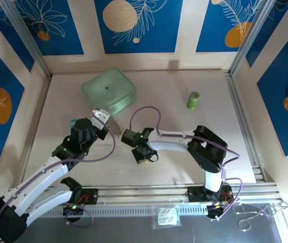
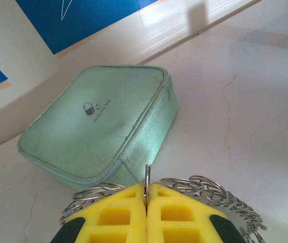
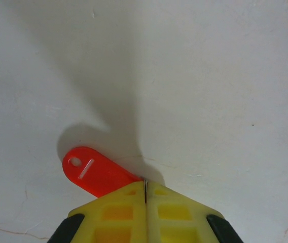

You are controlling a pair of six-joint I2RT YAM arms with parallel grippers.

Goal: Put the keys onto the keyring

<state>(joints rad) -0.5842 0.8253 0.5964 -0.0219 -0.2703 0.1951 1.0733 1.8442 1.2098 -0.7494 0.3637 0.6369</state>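
The only marking is on the pale green case (image 2: 98,126): a small dark capsule emblem (image 2: 88,109) near the middle of its lid, with a line of tiny print (image 2: 101,112) just beside it, too small to read

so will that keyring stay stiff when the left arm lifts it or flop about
Probably floppy: the keyring spills in loose loops either side of the left gripper. Pinched by one thin ring edge-on, it may swivel or slip.

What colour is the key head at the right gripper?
Key head: red; best seen from the right wrist.
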